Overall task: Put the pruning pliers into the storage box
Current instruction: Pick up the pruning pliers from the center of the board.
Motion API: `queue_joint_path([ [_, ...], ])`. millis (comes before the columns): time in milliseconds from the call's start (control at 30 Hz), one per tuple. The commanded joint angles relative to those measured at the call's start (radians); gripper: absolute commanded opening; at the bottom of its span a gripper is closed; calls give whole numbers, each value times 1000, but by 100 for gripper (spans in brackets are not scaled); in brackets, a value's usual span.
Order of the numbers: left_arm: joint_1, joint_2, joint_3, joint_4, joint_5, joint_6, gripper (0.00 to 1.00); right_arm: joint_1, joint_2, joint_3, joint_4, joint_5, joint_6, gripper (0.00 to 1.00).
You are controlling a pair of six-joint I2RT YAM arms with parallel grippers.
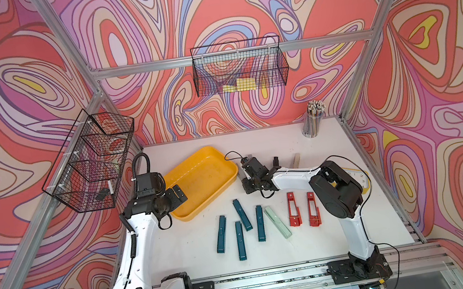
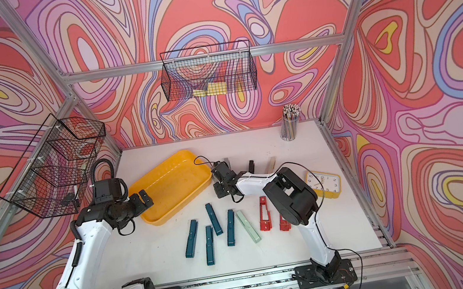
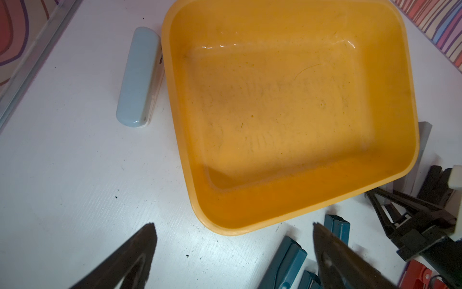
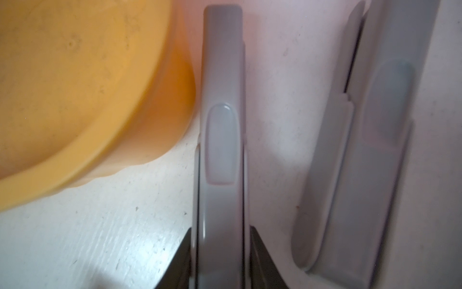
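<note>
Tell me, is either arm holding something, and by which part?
The right gripper pinches the grey pliers beside the yellow tray, by its sides near one end; it lies on the table. The left gripper is open and empty.

The white counter (image 1: 178, 252) carries the yellow storage box (image 1: 206, 173), with grey pruning pliers (image 4: 222, 140) just beside it. Nearer the front lie four teal pruning pliers (image 1: 221, 234), a mint one (image 1: 277, 222) and two red slotted ones (image 1: 295, 221). A pencil cup (image 1: 312, 123) stands at the back, an alarm clock (image 2: 324, 184) to the right.
</note>
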Motion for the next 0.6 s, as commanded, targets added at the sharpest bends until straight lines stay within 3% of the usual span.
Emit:
queue_joint_path([
  [0,-5,-13,-20,-4,12,6,99,-2,2,3,-29,12,0,14],
  [167,-6,-14,-21,2,16,5,99,-2,-21,-7,-42,27,10,0],
  [567,-6,-12,-25,17,26,1,99,-2,-151,-75,-59,73,20,0],
])
